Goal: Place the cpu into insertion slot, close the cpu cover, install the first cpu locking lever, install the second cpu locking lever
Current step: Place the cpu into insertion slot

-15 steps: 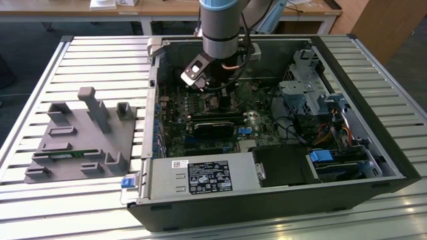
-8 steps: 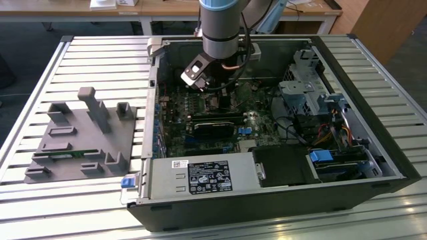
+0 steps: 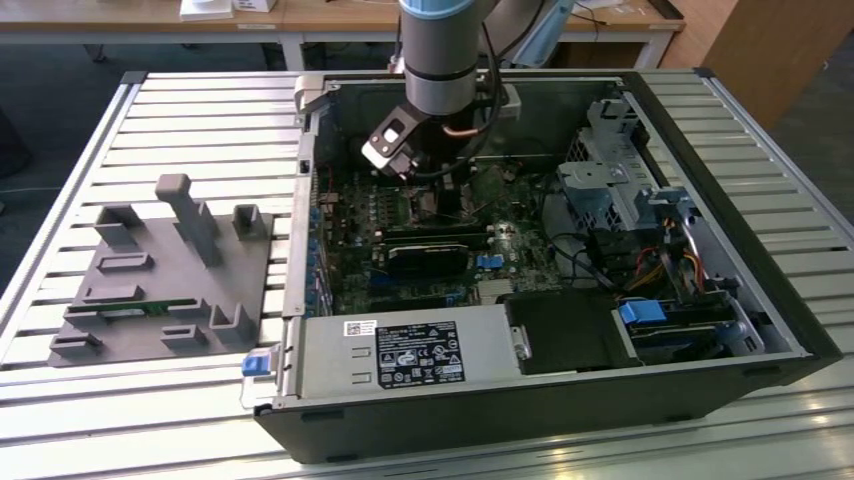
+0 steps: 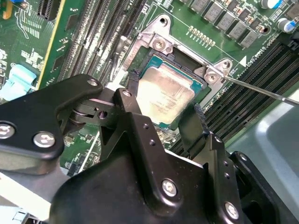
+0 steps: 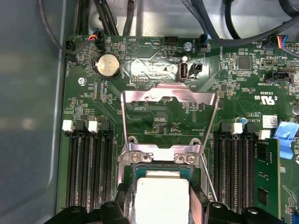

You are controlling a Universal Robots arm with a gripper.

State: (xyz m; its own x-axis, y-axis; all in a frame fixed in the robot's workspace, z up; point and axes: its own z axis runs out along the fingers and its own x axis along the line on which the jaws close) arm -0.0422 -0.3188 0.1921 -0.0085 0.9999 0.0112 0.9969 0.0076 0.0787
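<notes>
second wrist view had the fingers (image 4: pixel 200 122) open around the cpu (image 4: pixel 166 95) at two opposite edges, chip right between them at the insertion slot (image 4: pixel 182 70); first wrist view, cpu cover (image 5: pixel 169 95) stood open.

A grey, blue-ringed arm (image 3: pixel 441 50) carries a matte black claw (image 4: pixel 166 93) with silver screws.

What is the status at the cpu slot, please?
Claw open around cpu, at slot. Seated or not: cannot tell. Cover open, tilted back, not in the way.
</notes>
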